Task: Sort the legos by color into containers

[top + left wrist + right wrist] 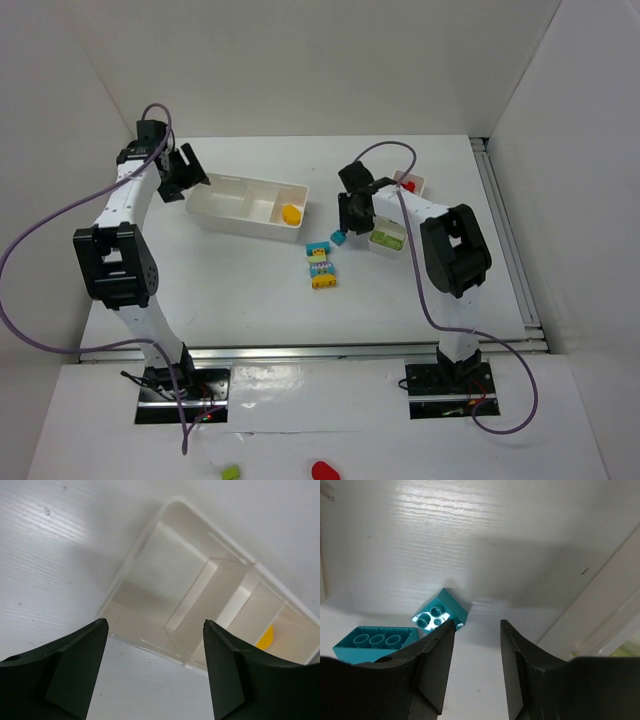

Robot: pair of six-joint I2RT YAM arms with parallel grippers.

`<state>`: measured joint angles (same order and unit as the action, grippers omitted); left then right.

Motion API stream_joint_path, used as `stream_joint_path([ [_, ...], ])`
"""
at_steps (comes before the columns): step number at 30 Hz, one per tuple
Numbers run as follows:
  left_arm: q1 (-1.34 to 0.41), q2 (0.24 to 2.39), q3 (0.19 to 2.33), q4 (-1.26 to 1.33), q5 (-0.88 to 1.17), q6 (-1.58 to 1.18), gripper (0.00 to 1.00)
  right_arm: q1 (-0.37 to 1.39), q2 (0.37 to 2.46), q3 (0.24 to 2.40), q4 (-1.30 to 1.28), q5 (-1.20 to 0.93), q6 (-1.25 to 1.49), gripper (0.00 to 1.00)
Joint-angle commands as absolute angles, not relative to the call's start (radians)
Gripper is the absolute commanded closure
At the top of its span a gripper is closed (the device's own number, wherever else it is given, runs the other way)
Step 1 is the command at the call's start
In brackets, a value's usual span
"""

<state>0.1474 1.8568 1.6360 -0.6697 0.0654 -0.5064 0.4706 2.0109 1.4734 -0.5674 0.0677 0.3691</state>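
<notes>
Both end effectors are hanging empty, and the legos are lying partly in the containers.

We are seeing the left end effector (155, 630) gaping wide at the left end of the wider tray (131, 562), whose right-end compartment is showing an orange-yellow lego (266, 636) (half hidden behind a divider in the wrist view). The right end effector (477, 625) is standing with its fingers parted and nothing between them. A small cyan lego (440, 612) is lying on the counter (470, 540) just outside its left finger, and that finger is cutting off a longer cyan lego (375, 641). From above, we are making out a green lego (387, 238) in the narrower tray (380, 250); a red piece (408, 184) near its far end is mostly hidden by the arm.
</notes>
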Motion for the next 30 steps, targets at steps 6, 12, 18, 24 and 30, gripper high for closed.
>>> stream_joint_path([
  [6, 0.022, 1.769, 1.787, -0.741, 0.109, -0.488, 0.13, 0.479, 1.905, 1.460, -0.520, 0.061, 0.374, 0.39],
  [12, -0.040, 1.729, 1.796, -0.750, 0.118, -0.488, 0.13, 0.499, 1.942, 1.500, -0.520, 0.041, 0.385, 0.17],
  [18, -0.070, 1.729, 1.776, -0.759, 0.127, -0.488, 0.13, 0.520, 2.008, 1.526, -0.541, 0.021, 0.374, 0.11],
  [24, -0.071, 1.738, 1.786, -0.769, 0.118, -0.488, 0.13, 0.520, 2.066, 1.537, -0.523, 0.002, 0.365, 0.21],
  [30, -0.071, 1.758, 1.804, -0.778, 0.098, -0.479, 0.13, 0.529, 2.080, 1.546, -0.523, 0.012, 0.356, 0.41],
])
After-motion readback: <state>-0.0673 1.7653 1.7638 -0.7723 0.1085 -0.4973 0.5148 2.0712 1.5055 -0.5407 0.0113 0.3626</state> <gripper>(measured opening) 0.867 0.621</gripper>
